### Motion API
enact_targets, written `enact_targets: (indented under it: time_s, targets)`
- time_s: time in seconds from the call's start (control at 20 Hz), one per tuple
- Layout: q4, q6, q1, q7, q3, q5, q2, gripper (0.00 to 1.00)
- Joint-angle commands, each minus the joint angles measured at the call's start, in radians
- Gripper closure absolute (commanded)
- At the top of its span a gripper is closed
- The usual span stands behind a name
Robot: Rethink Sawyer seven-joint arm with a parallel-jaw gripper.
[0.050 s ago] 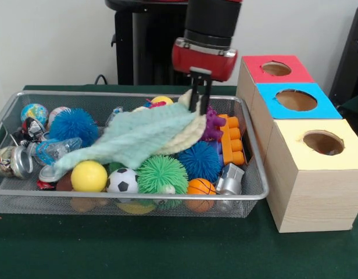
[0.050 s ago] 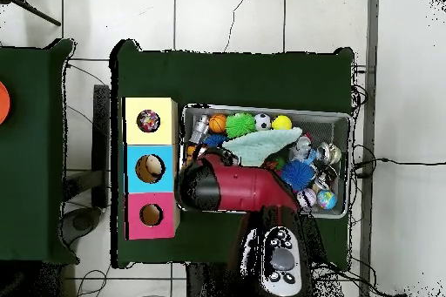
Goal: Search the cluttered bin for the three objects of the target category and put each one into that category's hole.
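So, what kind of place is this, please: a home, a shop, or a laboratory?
Most likely a robotics laboratory set up for a sorting test. A red and black robot arm hangs over a wire mesh bin of mixed toys, beside three wooden boxes with coloured tops and round holes, on a green-covered table.

Mint cloth [image 1: 141,135], b/w soccer ball [image 1: 121,181], red/blue/yellow boxes [image 1: 295,100]

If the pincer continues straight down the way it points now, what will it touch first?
Most likely the toys below: the pincer already holds the pale green cloth by its raised corner; depth is unclear.
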Motion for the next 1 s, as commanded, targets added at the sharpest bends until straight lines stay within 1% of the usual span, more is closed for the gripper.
enact_targets:
  time_s: [0.05, 0.15, 0.5, 0.7, 0.75, 0.85, 0.95, 1.0]
  targets:
    - [0.045, 0.145, 0.068, 0.227, -0.033, 0.086, -0.021, 1.00]
    - [0.045, 0.154, 0.080, 0.227, -0.043, 0.099, -0.022, 1.00]
    - [0.017, 0.140, 0.115, 0.213, -0.087, 0.121, -0.002, 1.00]
    - [0.006, 0.139, 0.124, 0.186, -0.112, 0.115, -0.006, 1.00]
    - [-0.015, 0.143, 0.133, 0.178, -0.137, 0.102, 0.000, 1.00]
    - [-0.073, 0.166, 0.157, 0.150, -0.215, 0.057, 0.011, 1.00]
    - [-0.129, 0.213, 0.159, 0.107, -0.266, 0.025, 0.022, 1.00]
    - [-0.148, 0.222, 0.151, 0.082, -0.275, 0.013, 0.026, 1.00]
